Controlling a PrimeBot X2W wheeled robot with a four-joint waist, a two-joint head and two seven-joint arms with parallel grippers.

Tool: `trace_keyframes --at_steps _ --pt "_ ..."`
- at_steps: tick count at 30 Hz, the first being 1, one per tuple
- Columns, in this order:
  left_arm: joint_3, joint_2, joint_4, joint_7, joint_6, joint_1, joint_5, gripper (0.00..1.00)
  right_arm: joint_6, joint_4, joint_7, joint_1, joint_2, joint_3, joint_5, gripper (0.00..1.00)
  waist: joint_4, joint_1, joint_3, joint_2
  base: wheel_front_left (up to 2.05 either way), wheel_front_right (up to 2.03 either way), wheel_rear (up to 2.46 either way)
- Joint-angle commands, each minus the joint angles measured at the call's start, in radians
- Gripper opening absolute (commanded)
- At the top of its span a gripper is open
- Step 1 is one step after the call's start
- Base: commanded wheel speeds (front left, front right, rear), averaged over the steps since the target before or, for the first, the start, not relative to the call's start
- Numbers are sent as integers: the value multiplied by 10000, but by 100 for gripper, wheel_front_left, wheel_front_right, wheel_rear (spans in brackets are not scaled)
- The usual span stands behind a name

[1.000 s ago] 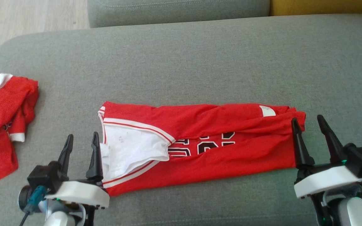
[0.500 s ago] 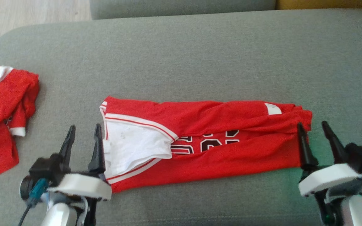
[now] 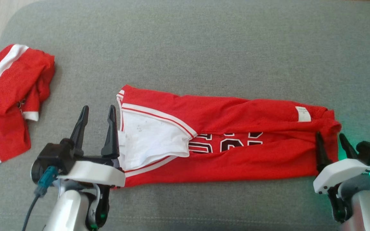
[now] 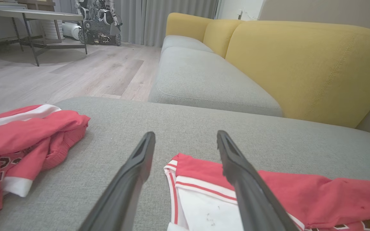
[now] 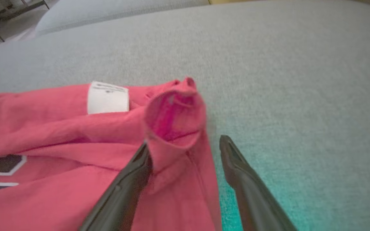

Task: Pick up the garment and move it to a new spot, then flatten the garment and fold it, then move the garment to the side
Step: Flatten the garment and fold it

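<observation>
The garment (image 3: 236, 141) is a red jersey with black numbers, lying as a long strip across the grey sofa cushion (image 3: 204, 48). Its white inner side shows at the left end. My left gripper (image 3: 98, 107) stands open just left of that end, and its right finger (image 4: 236, 173) is over the white-striped edge of the garment (image 4: 300, 195). My right gripper (image 3: 329, 134) is open at the garment's right end. In the right wrist view, a curled red corner of the garment (image 5: 175, 112) rises between the fingers of the right gripper (image 5: 185, 141), beside a white label.
A second red-and-white garment (image 3: 8, 96) lies crumpled at the cushion's left edge, also seen from the left wrist (image 4: 18, 134). Wooden floor (image 4: 59, 73) lies beyond that edge. Another grey seat (image 4: 198, 77) and a yellow backrest (image 4: 300, 64) stand behind.
The whole picture has shifted, so the camera has moved. Both grippers stay open at the garment's ends. The right gripper's fingers look shorter, dipped lower at the right end.
</observation>
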Motion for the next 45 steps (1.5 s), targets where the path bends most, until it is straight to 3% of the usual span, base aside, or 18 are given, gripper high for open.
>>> trace_keyframes --at_steps 1,5,7,8,18,32,39,45 --pt "401 5 -315 -122 -37 -409 148 100 -7 -145 17 -383 -48 149 -72 100 26 0 67 0 0 0 0" --pt "515 -90 -251 -122 -156 -450 252 100 -7 646 549 -536 63 75 -57 100 17 0 158 0 0 0 0" --pt "577 -126 -219 -122 -210 -450 300 100 -7 893 829 -506 121 123 82 27 9 0 183 0 0 0 0" --pt "611 -142 -203 -122 -233 -450 322 100 -7 964 923 -473 142 140 125 0 -2 0 188 0 0 0 0" --pt "1045 -252 -170 -122 -336 -284 520 100 -7 -30 707 -290 195 -49 476 0 -462 0 67 0 0 0 0" --pt "1252 -348 -60 -122 -418 -148 646 100 -7 -960 1252 -451 -838 -1640 560 0 -929 0 -197 0 0 0 0" --pt "1321 -385 -1 -122 -455 -68 686 100 -7 -2562 2285 -744 -606 -572 1465 0 -1034 0 -363 0 0 0 0" --pt "1347 -405 28 -122 -485 -66 719 100 -7 -4348 4046 -920 63 1013 3586 0 -979 0 -423 0 0 0 0"
